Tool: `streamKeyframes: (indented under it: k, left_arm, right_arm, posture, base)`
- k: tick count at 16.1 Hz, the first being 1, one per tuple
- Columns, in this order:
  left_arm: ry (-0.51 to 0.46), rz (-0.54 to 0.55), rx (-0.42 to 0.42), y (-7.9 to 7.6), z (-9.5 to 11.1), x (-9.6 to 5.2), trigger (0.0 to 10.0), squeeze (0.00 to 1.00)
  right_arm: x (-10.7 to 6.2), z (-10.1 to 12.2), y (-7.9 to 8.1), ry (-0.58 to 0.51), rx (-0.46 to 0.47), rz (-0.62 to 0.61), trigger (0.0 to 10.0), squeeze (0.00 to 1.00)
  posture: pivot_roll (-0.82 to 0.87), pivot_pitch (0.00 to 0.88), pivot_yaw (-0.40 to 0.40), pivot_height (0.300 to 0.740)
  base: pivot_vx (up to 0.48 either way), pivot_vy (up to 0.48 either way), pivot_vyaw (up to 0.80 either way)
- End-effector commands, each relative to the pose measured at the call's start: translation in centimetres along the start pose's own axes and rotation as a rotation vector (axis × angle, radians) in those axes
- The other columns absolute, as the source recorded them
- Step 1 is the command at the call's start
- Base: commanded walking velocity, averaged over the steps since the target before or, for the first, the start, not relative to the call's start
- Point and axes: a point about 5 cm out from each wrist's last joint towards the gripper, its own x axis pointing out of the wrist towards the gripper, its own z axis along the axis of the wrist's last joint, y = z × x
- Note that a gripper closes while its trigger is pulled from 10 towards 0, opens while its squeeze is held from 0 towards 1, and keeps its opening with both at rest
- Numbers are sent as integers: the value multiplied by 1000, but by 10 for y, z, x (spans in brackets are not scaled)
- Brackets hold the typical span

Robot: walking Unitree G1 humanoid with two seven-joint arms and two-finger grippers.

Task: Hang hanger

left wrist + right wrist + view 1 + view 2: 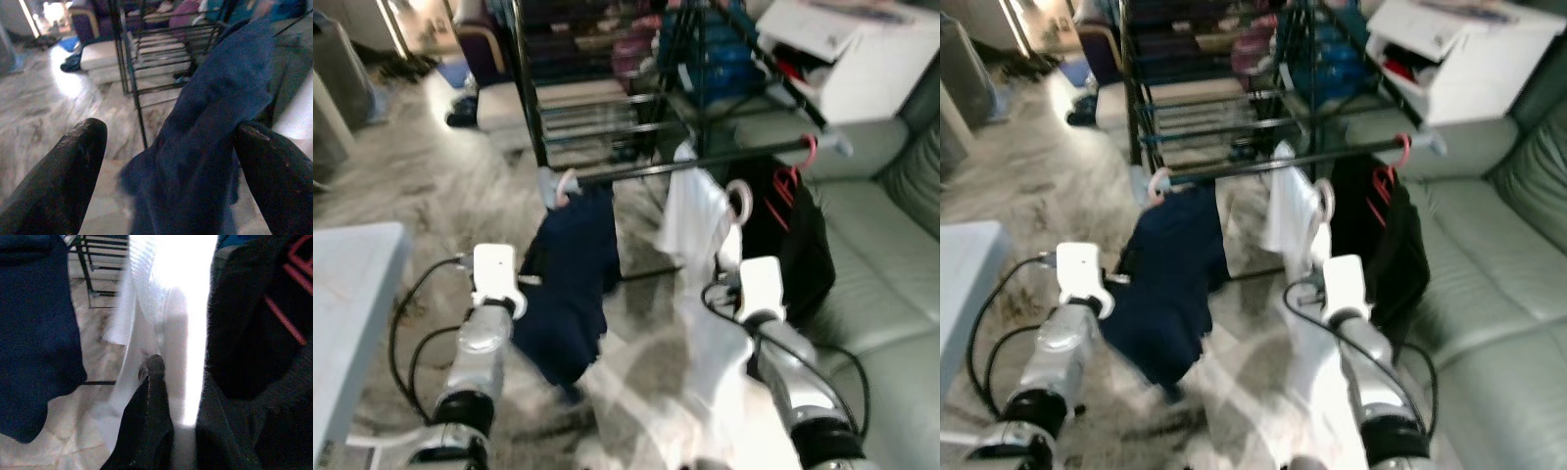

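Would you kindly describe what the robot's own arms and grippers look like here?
Both arms are silver metal with black joint rings, each ending in a white wrist block and trailing looped black cables. The left gripper and right gripper have long, blunt black fingers, slightly scuffed.

- From my head cameras, the right gripper's black fingers are buried behind the hanging white garment (pixel 697 220), so I cannot tell how they stand.
- In the right wrist view I make out one black finger (pixel 149 416) against that white cloth, which is blown out to glare; its partner is lost in the dark.
- The white plastic hanger (pixel 739 201) shows just its hook; the cloth covers the rest.
- The left gripper's tips are in sight in front of the dark navy garment (pixel 570 284).
- The dark metal rail (pixel 705 162) is blurred.
- The black garment with red hanger (pixel 793 225) is too murky to read in detail.
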Motion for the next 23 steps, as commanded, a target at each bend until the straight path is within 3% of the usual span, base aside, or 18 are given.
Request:
streamKeyframes:
  k: [1, 4, 7, 12, 14, 19, 21, 22, 23]
  left_arm:
    - [-16, 9, 14, 0, 4, -1, 10000, 0]
    - [0, 3, 9, -3, 0, -7, 10000, 0]
    - [41, 6, -1, -6, -12, -18, 10000, 0]
    - [51, 26, -4, -2, -11, -21, 10000, 0]
    - [56, 30, -5, -2, -12, -24, 10000, 0]
    - [79, 41, -5, -2, -16, -32, 10000, 0]
    - [82, 38, -8, -3, -16, -32, 10000, 0]
    - [83, 34, -10, -4, -16, -32, 10000, 0]
    - [86, 33, -12, -5, -16, -31, 10000, 0]
  right_arm:
    - [3, 19, -5, -92, 3, -31, 10000, 0]
    - [3, 8, -2, -36, 79, -69, 10000, 0]
    - [12, 3, -4, 24, 99, -95, 10000, 0]
    - [53, 50, -13, -4, 50, -63, 10000, 0]
    - [66, 59, -8, 64, 49, -21, 10000, 0]
    - [63, 26, -3, 330, 211, 32, 10000, 0]
    - [58, 15, -1, 354, 216, 46, 10000, 0]
    - [58, 17, -6, 292, 212, 17, 10000, 0]
    - [56, 14, -9, 278, 218, 2, 10000, 1000]
  posture:
    - [-13, 0, 56, 740]
    - [-9, 0, 61, 740]
    - [3, 0, 54, 740]
    - [37, 0, 30, 740]
    - [67, 0, 13, 740]
    - [92, 0, -11, 740]
    - [91, 0, -11, 740]
    - [84, 0, -8, 740]
    - [82, 0, -6, 740]
  base:
    - [0, 0, 763]
    - [0, 0, 504]
    - [0, 0, 0]
    - [0, 0, 0]
    - [0, 0, 0]
    - [0, 0, 0]
    - [0, 0, 0]
    - [0, 0, 0]
    - [0, 0, 0]
